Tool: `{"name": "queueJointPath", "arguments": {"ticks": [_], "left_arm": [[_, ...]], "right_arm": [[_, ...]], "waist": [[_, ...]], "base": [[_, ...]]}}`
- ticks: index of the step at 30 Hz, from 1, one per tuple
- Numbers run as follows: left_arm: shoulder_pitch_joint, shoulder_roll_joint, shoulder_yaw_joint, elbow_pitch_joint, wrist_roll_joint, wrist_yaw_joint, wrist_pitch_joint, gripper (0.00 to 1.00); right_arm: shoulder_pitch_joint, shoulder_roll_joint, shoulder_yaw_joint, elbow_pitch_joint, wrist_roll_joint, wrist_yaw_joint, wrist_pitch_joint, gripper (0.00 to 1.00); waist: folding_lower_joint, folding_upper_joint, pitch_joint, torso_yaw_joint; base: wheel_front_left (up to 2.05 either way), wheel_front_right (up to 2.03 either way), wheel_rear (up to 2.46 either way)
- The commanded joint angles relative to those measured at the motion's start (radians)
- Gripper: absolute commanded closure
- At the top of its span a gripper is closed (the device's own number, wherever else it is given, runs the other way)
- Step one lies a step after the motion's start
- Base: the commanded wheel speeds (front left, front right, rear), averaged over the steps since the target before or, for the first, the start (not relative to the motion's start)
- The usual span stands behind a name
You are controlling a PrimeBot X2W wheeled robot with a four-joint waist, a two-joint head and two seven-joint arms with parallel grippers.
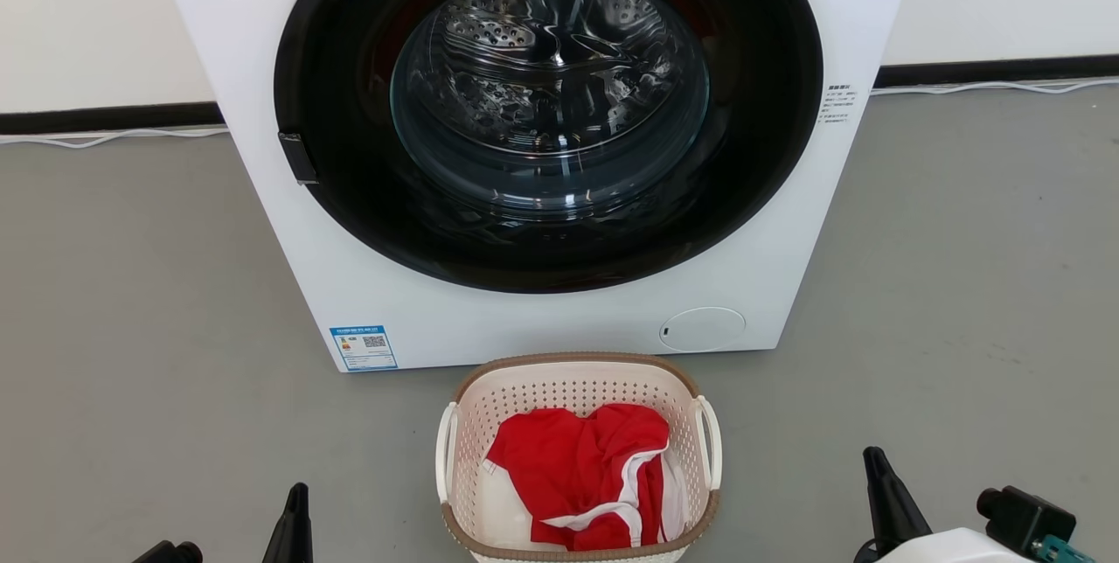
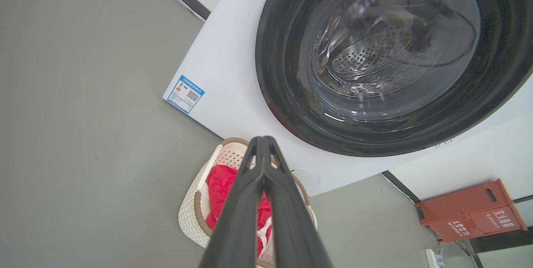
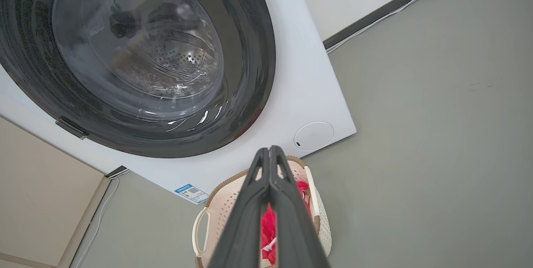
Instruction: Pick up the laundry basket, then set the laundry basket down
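Closest: left gripper (image 2: 263, 140), right gripper (image 3: 270, 150), each pressed together, holding nothing. laundry basket (image 1: 559, 392) sits on floor (image 1: 131, 327) between them, little ahead, before washing machine (image 1: 542, 327). One handle (image 1: 446, 449) toward each gripper; neither looks nearer.

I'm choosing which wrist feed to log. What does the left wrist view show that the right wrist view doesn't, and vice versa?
Left wrist view: the left gripper, fingers shut, and an orange-red box with a slot handle by the wall. Right wrist view: the right gripper, also shut, and a beige panel beside the machine. Both: the white washing machine with its dark round door, the cream perforated brown-rimmed laundry basket holding red cloth, and grey floor.
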Motion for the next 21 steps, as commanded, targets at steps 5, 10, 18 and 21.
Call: {"name": "queueJointPath", "arguments": {"ticks": [5, 10, 18, 21], "left_arm": [[-0.054, 0.009, 0.017, -0.033, -0.065, -0.012, 0.015, 1.0], [-0.062, 0.01, 0.019, -0.038, -0.117, -0.014, 0.03, 1.0], [-0.076, 0.011, 0.023, -0.044, -0.201, -0.017, 0.053, 1.0], [-0.081, 0.012, 0.024, -0.047, -0.233, -0.018, 0.062, 1.0]], "right_arm": [[-0.057, -0.003, 0.0, -0.038, 0.08, 0.003, 0.017, 1.0], [-0.061, -0.003, -0.006, -0.046, 0.145, 0.003, 0.032, 1.0], [-0.068, -0.003, -0.015, -0.058, 0.248, 0.004, 0.055, 1.0], [-0.07, -0.003, -0.019, -0.063, 0.287, 0.004, 0.064, 1.0]], "waist": [[-0.0001, -0.0001, 0.001, 0.002], [-0.0001, -0.0001, 0.001, 0.004], [-0.0001, -0.0001, 0.003, 0.007], [-0.0001, -0.0001, 0.003, 0.008]], "base": [[0.0, 0.0, 0.0], [0.0, 0.0, 0.0], [0.0, 0.0, 0.0], [0.0, 0.0, 0.0]]}}
